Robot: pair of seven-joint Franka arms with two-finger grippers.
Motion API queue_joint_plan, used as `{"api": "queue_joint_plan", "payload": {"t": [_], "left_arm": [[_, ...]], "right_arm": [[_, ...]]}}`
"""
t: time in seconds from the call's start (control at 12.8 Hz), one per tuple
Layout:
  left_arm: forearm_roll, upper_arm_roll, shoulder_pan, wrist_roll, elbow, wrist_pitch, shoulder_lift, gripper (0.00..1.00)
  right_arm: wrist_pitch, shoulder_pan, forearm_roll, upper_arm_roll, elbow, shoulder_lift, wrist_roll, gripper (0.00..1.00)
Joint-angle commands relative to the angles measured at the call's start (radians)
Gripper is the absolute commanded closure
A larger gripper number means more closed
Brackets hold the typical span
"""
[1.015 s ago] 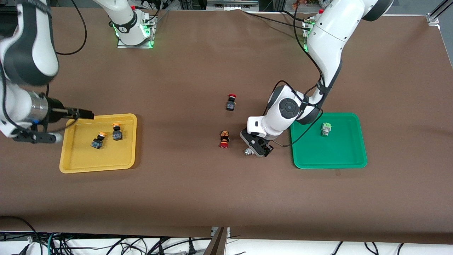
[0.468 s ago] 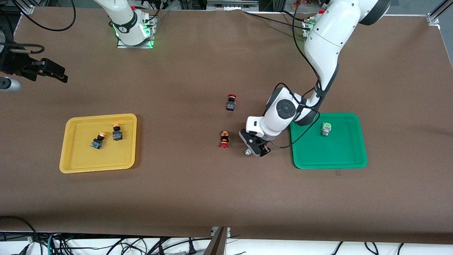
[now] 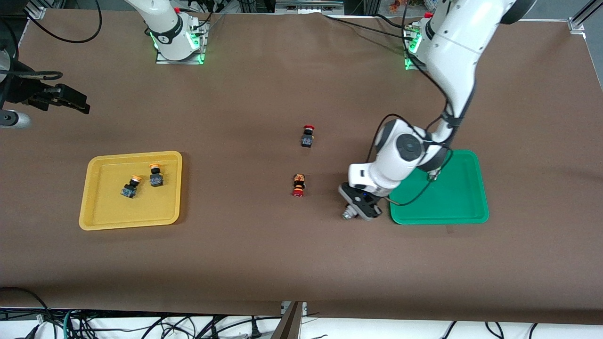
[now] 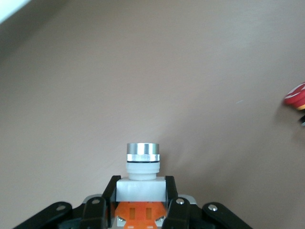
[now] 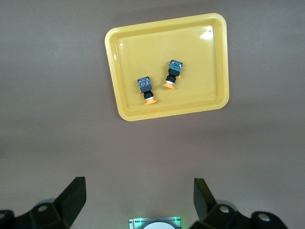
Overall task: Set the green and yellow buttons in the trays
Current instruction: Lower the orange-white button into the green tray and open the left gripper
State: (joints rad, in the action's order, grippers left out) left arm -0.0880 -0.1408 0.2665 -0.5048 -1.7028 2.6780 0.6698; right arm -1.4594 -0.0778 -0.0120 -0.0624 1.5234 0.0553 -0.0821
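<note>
From my remote station, the front view shows the left end effector (image 3: 358, 210) raised over bare table (image 3: 264, 254) just off the green tray (image 3: 452, 207), on the side toward the right arm's end. Its fingers are clamped on a white-bodied button (image 3: 349, 215), whose silver collar pokes out past them. I can see a second pale button (image 3: 432, 175) in the green tray, mostly hidden by the left arm's wrist. Two red-capped switches lie on the table between the trays: one (image 3: 298, 185) near the left end effector, the other (image 3: 307, 136) farther from the front camera. Toward the right arm's end, the yellow tray (image 3: 101, 214) holds two orange-capped buttons (image 3: 130, 186) (image 3: 155, 175) just beside each other. The right end effector (image 3: 66, 100) waits up in the air over the table's edge, well apart from everything.

In the left wrist view, the held button (image 4: 142, 174) sits squarely between the black fingers (image 4: 110, 193), silver ring pointing away from the camera, with an orange part showing under its white body. A red cap (image 4: 296, 95) peeks in at the frame's edge.

In the right wrist view, I look straight down on the yellow tray (image 5: 121, 71) and its two buttons (image 5: 147, 89) (image 5: 172, 73). The right end effector's fingers (image 5: 74, 195) stand wide apart with nothing between them.
</note>
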Motion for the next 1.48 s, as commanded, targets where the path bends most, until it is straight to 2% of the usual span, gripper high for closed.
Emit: {"api": "queue_joint_plan", "payload": {"t": [0.0,0.23,0.31,0.47,0.55,0.62,0.78,0.86,1.01,1.4], "left_arm": [[-0.002,-0.01,-0.113,0.021,-0.182,-0.094,-0.175,1.0],[-0.059,0.018,-0.188,0.19,-0.372,-0.121,-0.231,1.0],[-0.061,0.051,-0.19,0.245,-0.426,-0.122,-0.233,1.0],[-0.065,0.058,-0.194,0.345,-0.509,-0.122,-0.236,1.0],[-0.065,0.058,-0.194,0.382,-0.512,-0.122,-0.236,0.61],[-0.065,0.058,-0.196,0.408,-0.508,-0.122,-0.251,0.01],[-0.065,0.056,-0.216,0.408,-0.5,-0.136,-0.327,0.0],[-0.064,0.056,-0.219,0.41,-0.479,-0.191,-0.37,0.0],[-0.064,0.056,-0.222,0.414,-0.42,-0.358,-0.459,0.0],[-0.052,0.061,-0.244,0.427,-0.414,-0.672,-0.729,0.0]], "right_arm": [[0.008,0.012,-0.009,0.009,-0.023,0.006,-0.002,0.0],[0.004,0.006,-0.005,0.012,-0.023,0.008,-0.011,0.0],[0.004,0.006,-0.005,0.01,-0.023,0.008,-0.01,0.0],[0.002,0.007,-0.003,0.01,-0.023,0.008,-0.008,0.0],[0.002,0.006,-0.003,0.01,-0.023,0.008,-0.008,0.0],[0.002,0.006,-0.003,0.012,-0.023,0.008,-0.01,0.0],[0.002,0.006,-0.003,0.012,-0.023,0.008,-0.011,0.0],[0.002,0.004,-0.003,0.012,-0.023,0.008,-0.011,0.0],[0.001,0.004,-0.003,0.012,-0.023,0.008,-0.01,0.0],[0.001,0.004,-0.003,0.012,-0.023,0.009,-0.01,0.0]]}}
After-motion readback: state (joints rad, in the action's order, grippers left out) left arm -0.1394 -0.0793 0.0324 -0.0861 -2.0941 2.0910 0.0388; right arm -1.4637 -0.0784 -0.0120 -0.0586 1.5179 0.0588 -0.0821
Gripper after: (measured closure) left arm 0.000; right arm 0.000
